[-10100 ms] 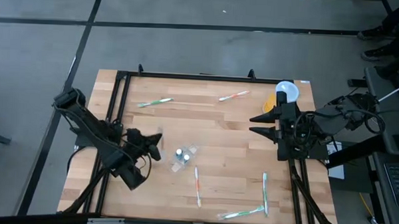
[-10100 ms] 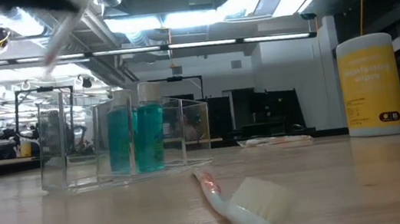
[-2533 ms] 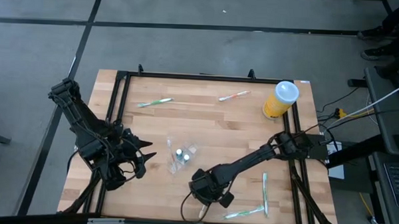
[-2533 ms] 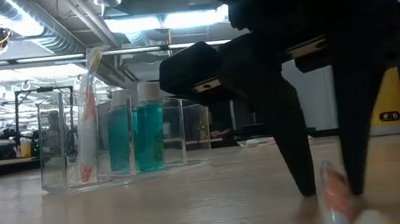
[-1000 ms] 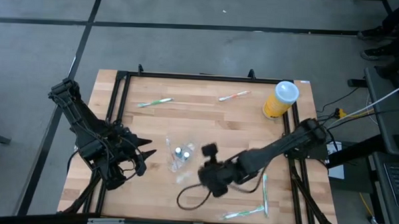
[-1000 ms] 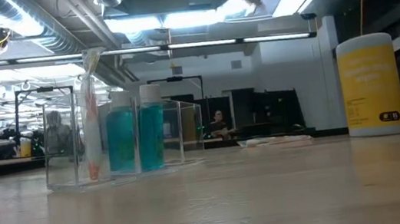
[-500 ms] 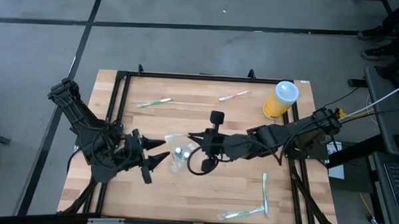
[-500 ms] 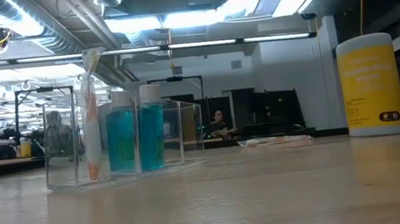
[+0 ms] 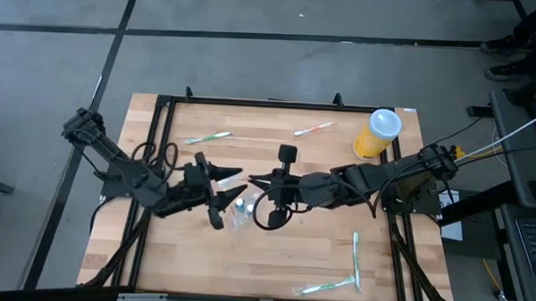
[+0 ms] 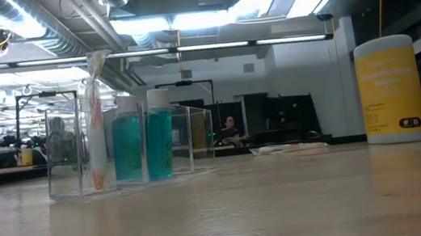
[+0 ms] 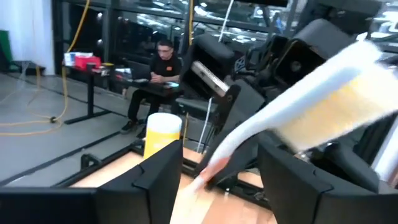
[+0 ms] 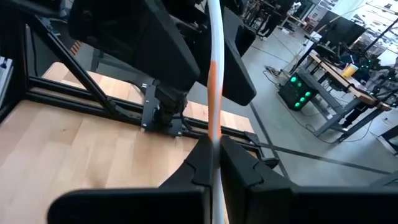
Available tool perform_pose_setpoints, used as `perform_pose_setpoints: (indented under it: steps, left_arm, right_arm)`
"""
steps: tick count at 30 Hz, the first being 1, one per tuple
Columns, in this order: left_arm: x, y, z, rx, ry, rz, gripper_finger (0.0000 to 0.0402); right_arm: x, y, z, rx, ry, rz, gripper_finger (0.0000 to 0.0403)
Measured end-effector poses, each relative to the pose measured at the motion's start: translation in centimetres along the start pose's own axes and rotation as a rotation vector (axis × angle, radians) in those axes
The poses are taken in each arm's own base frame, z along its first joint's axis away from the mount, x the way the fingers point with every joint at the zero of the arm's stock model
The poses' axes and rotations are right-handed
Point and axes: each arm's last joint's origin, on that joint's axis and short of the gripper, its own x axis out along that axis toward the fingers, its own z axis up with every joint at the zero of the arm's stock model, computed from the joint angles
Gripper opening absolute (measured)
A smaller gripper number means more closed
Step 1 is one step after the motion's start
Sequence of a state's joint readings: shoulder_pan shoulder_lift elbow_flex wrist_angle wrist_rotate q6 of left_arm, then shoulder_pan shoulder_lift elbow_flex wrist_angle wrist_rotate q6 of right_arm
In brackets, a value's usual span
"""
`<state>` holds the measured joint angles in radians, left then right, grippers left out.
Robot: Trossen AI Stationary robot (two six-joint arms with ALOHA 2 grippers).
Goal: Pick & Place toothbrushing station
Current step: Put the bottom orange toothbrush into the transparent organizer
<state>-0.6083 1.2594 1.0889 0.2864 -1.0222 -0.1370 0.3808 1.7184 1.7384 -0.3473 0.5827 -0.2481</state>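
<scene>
My right hand (image 9: 256, 180) is clenched on a white-and-orange toothbrush (image 12: 214, 74), holding it above the middle of the table (image 9: 286, 151) just beside the clear organizer (image 10: 121, 150), I judge so it can go in next to the brush already standing there. My left hand (image 9: 231, 187) faces it from the other side with fingers (image 11: 155, 180) spread and grasping nothing, seemingly ready to take or steady the brush. 4 more toothbrushes lie on the table.
</scene>
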Motion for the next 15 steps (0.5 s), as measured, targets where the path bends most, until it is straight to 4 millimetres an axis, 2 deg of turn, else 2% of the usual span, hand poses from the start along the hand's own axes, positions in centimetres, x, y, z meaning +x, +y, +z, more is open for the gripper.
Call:
perform_pose_setpoints:
  steps: [6, 15]
  left_arm:
    - [0.54, 0.31, 0.46, 0.014, -0.029, 0.002, 0.0153]
    - [0.51, 0.44, 0.57, 0.028, -0.038, 0.053, 0.0025]
  right_arm:
    - [0.11, -0.17, -0.05, -0.021, 0.003, -0.004, 0.0011]
    - [0.42, -0.61, -0.18, -0.019, 0.004, 0.004, 0.0011]
